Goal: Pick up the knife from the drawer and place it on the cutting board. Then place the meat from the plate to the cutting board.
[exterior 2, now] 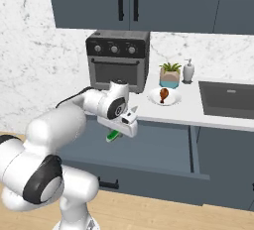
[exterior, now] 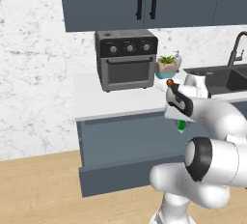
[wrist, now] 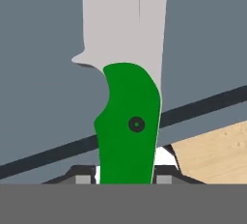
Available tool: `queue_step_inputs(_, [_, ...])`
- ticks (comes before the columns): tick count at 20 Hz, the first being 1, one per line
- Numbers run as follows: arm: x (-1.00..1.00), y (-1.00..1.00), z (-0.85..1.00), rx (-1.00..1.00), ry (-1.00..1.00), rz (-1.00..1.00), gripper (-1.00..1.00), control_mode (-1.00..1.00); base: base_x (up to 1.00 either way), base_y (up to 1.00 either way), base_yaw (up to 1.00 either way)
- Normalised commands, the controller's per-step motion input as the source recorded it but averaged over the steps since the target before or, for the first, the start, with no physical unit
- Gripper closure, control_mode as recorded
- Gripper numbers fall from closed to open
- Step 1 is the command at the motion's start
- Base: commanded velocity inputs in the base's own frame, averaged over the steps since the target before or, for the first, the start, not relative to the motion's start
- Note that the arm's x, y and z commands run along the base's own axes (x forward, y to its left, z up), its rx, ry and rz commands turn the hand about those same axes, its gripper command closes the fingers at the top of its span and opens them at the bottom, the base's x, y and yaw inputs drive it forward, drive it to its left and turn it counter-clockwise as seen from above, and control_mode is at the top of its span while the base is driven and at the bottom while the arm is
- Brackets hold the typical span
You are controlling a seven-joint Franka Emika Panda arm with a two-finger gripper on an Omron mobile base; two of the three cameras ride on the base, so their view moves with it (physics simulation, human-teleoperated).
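Closest to us, in the hand view, the knife [wrist: 128,126] stands between our fingertips, its green handle rising from the bottom edge and the pale blade pointing away over the slate-blue floor of the drawer [wrist: 43,97]; our gripper [wrist: 124,179] is nearly closed and clamped on the handle. From the right base view the gripper [exterior 2: 119,127] hangs over the open drawer [exterior 2: 149,149], with the knife [exterior 2: 113,135] showing as a green stub under the hand, apparently clear of the drawer floor. We judge the pick is made and the carry to the cutting board is the step in hand; we cannot make out the board in these pictures, so the first need is to find it. To do this well we should raise the knife straight up, clear of the counter edge [exterior 2: 163,117] above the drawer, before swinging sideways, and keep the grip firm, since a handle held low can pivot. Farther back, the meat [exterior 2: 163,94] lies on the plate [exterior 2: 171,101] on the counter, just in front of the potted plant [exterior 2: 170,74] and to the right of the toaster oven [exterior 2: 117,58]; the sink [exterior 2: 228,100] lies beyond to the right.
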Motion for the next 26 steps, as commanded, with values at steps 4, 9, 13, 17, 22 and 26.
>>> queue_step_inputs(4, [-0.33, 0.41, 0.97, 0.0, 0.0, 0.17, 1.0, -1.0, 0.0, 0.0, 0.0])
queue_step_inputs(9, [-0.33, 0.46, 0.9, -0.03, 0.0, 0.1, 1.0, -1.0, 0.0, 0.0, 0.0])
queue_step_inputs(13, [-0.52, 0.2, 0.64, -0.06, 0.0, 0.06, 1.0, -1.0, 0.0, 0.0, 0.0])
queue_step_inputs(17, [-0.67, 0.09, 0.47, -0.08, -0.07, 0.06, 1.0, -1.0, 0.0, 0.0, 0.0])
queue_step_inputs(22, [-0.43, 0.0, 0.14, -0.08, -0.12, 0.03, 1.0, 1.0, -0.31, -0.12, 0.0])
queue_step_inputs(26, [0.0, 0.0, 0.0, 0.0, 0.0, 0.0, 1.0, 1.0, -0.54, -0.84, 0.0])
